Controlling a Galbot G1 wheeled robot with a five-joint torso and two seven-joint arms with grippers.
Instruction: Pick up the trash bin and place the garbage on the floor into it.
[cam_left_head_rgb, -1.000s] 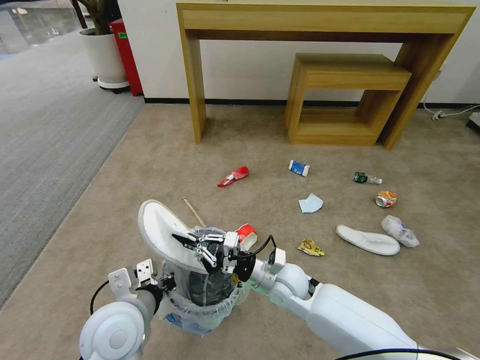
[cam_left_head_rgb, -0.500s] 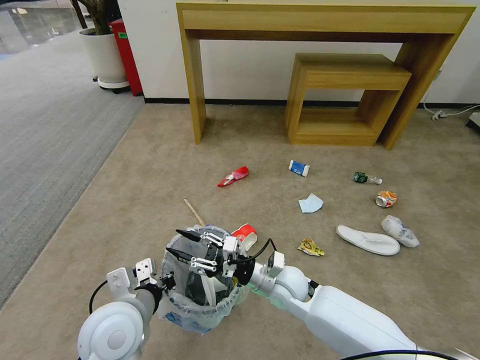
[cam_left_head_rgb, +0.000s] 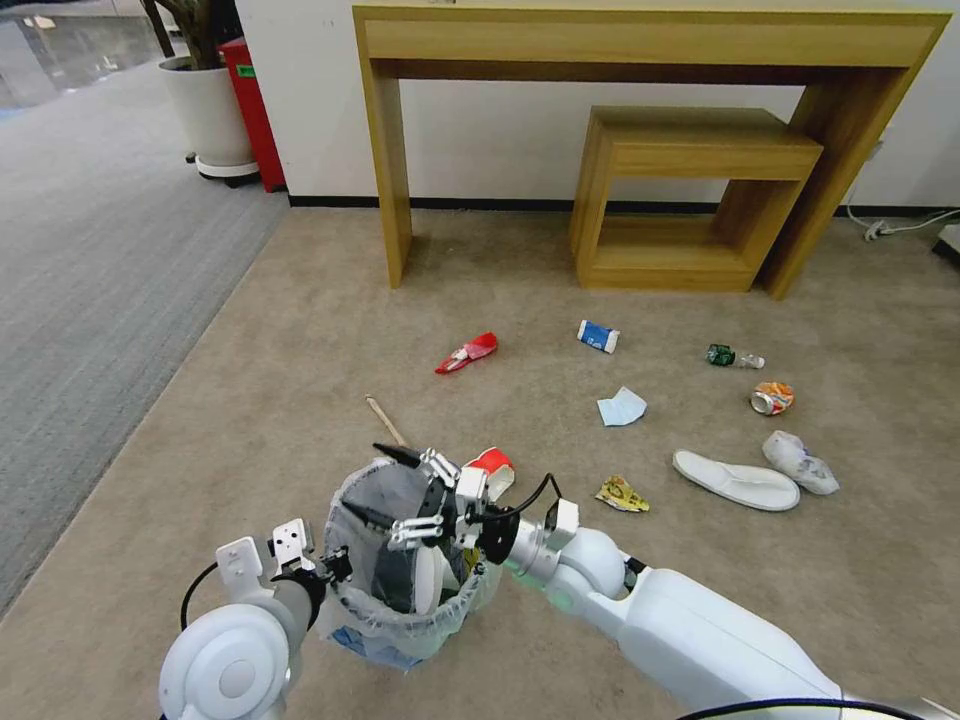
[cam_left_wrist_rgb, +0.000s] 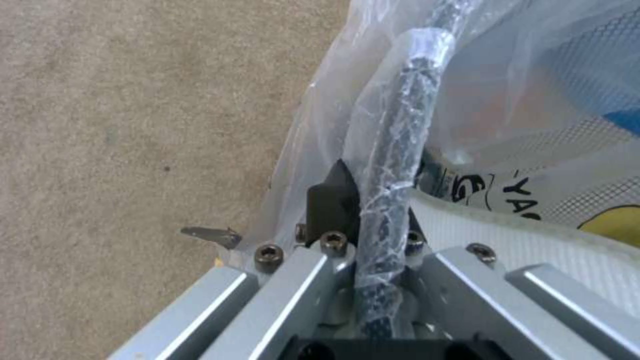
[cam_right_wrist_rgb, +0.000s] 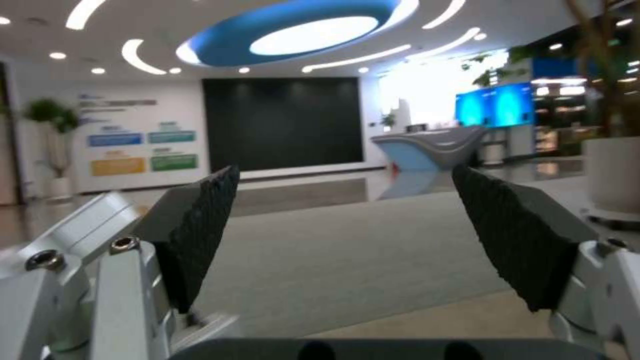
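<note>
The trash bin, lined with a crinkled clear bag, hangs low at the front, and my left gripper is shut on its rim. A white slipper stands inside it. My right gripper hovers open over the bin's mouth, its pads wide apart and holding nothing. Garbage lies on the beige floor: a stick, a red cup, a crumpled red wrapper, a blue-white cup, a mask, a yellow wrapper, a bottle, an orange can, another slipper and a white wad.
A tall wooden console table stands against the far wall with a smaller wooden table nested under it. A white planter and a red box sit at the far left beside grey ribbed carpet. A cable runs along the right wall.
A second ago my right gripper held a white slipper over the bin. It let go, the slipper dropped inside, and the open gripper has shifted slightly over the rim.
</note>
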